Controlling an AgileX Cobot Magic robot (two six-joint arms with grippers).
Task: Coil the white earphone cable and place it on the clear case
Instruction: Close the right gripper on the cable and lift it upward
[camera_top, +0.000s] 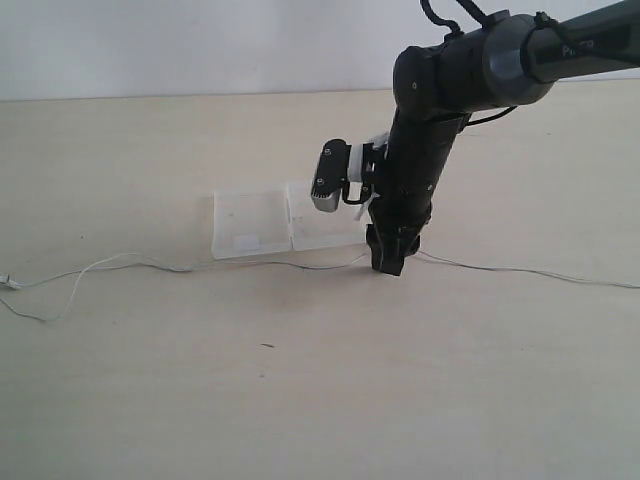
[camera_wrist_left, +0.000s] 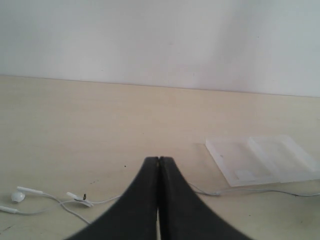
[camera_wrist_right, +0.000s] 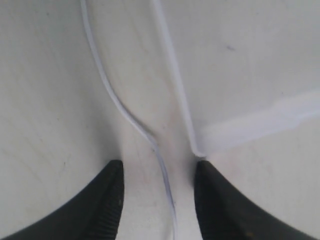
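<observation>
Since the cable (camera_wrist_right: 125, 112) looks thin, limp and light, pinch mid-run; right gripper (camera_wrist_right: 159, 167) spread astride it, left gripper (camera_wrist_left: 159, 161) clenched empty.

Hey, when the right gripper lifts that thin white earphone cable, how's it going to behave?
Probably floppy: the white earphone cable lies in loose wavy bends, so both ends would likely droop and drag. Likely very light, being so thin. It may slip through the right gripper, whose open jaws look far wider than the wire.
</observation>
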